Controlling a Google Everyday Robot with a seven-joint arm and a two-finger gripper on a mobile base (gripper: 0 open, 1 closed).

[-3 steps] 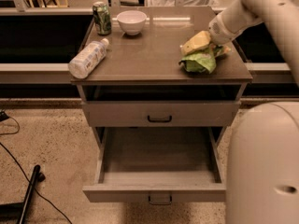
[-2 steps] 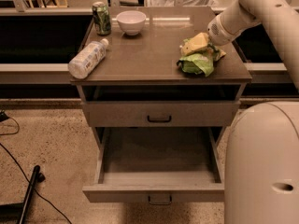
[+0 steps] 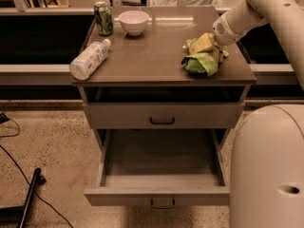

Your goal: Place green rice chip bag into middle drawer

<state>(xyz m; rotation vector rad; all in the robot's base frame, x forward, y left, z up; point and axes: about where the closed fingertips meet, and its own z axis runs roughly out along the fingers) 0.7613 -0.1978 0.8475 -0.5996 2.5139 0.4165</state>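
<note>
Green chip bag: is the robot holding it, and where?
Cannot tell: the gripper is at the right edge of the green rice chip bag, which rests on the cabinet top.

Our arm (image 3: 266,4) reaches down from the upper right, and our gripper (image 3: 212,45) sits low over the desk (image 3: 152,56), by its right edge toward the front.

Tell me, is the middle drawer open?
Open: the middle drawer is pulled out, inside visible. The gripper is up at the green rice chip bag.
</note>
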